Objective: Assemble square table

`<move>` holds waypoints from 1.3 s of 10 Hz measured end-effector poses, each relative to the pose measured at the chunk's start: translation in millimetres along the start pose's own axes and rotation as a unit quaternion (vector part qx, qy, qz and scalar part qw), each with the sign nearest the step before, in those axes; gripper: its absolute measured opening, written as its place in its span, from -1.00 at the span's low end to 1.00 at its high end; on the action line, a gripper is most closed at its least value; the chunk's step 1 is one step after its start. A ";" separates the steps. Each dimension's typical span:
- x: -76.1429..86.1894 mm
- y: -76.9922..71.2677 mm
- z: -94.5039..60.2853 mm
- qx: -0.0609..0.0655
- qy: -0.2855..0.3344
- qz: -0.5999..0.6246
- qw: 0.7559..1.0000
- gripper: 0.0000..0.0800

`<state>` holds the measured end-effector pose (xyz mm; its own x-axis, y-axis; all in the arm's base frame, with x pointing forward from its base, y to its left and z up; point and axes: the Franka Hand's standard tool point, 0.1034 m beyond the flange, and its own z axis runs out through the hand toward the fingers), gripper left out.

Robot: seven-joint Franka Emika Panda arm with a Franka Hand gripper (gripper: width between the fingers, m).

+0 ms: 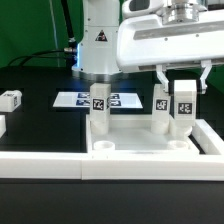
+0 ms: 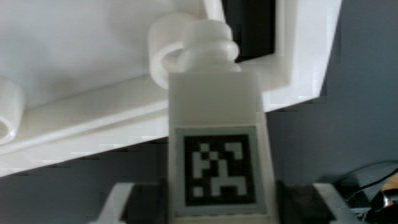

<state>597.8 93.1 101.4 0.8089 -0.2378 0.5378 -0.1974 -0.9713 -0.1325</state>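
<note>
Wrist view — leg [image 2: 215, 125] (upright), between jaws

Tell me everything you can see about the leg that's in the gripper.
The leg is a short white post, plastic by the look. It has a squarish body, a narrower rounded end and a black-and-white tag on one face. It stands upright over the corner of the tabletop on the exterior view's right, rounded end down at the plate. Whether it is seated in a socket cannot be told. The gripper clamps it from both sides.
</note>
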 end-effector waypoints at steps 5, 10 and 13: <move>13.4 3.8 0.8 0.006 -0.008 0.007 1.000 -0.27; 9.3 11.7 10.4 -0.003 -0.009 0.008 1.000 -0.27; 9.9 7.0 13.2 0.000 -0.011 0.008 1.000 -0.27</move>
<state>611.8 84.0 94.8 0.8175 -0.2540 0.5169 -0.2106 -0.9672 -0.1421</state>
